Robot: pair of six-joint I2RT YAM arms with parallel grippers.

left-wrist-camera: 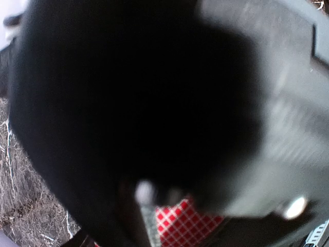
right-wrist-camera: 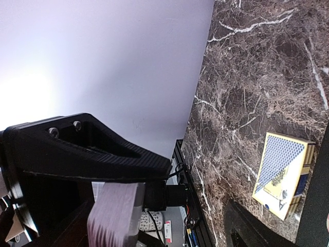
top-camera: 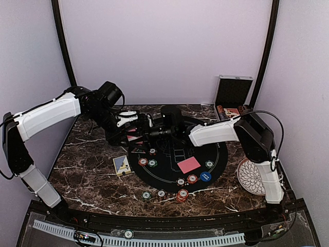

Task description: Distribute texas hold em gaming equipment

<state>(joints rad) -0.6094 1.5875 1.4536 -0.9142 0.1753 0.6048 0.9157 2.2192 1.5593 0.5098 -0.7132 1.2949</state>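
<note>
Arms (top-camera: 169, 126) crowd the mat's (top-camera: 164, 174) far side, chips (top-camera: 181, 195) its near edge; the left marble (top-camera: 87, 172) lies open.

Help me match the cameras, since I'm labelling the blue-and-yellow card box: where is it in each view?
Top external: the card box lies just left of the round black mat.
Left wrist: not in it.
Right wrist: lower right.
Shared landmark: the brown marble tabletop.

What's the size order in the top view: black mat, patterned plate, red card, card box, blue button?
1. black mat
2. patterned plate, partly hidden
3. red card and card box: look alike, not ranking
4. blue button
</note>
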